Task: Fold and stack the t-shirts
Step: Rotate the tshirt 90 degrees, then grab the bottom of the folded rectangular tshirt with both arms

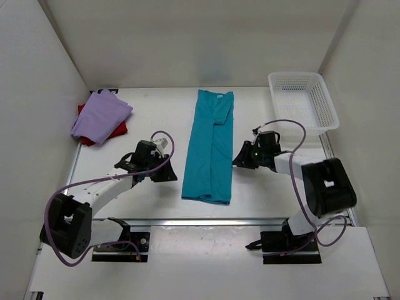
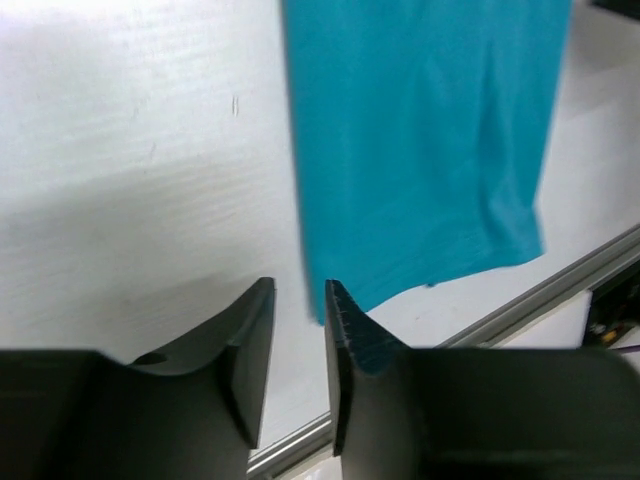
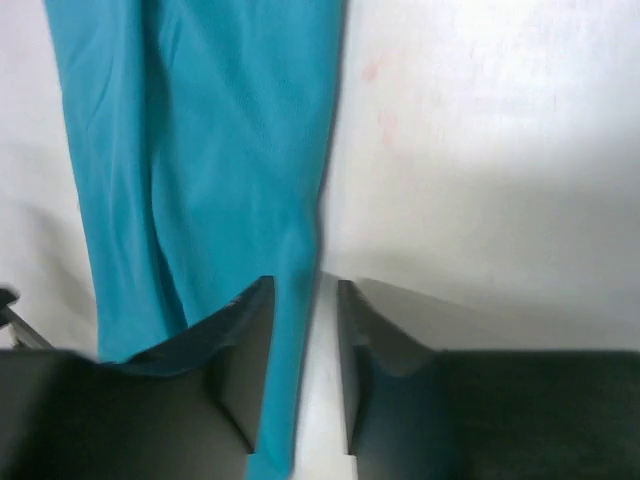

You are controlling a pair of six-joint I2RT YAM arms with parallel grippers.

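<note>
The left gripper (image 2: 300,292) is hanging low over the table (image 2: 130,150). Its jaws are standing slightly apart with nothing between them, just beside the near left edge of the teal shirt (image 1: 209,150). At the far left the lavender shirt (image 1: 100,115) is lying on the red shirt (image 1: 119,130). The teal shirt is lying mid-table, folded into a long strip. The right gripper (image 3: 305,290) is hovering at its right edge, jaws slightly spread and cloth showing in the gap; whether they are touching it is unclear. The basket (image 1: 325,103) is sitting far right.
</note>
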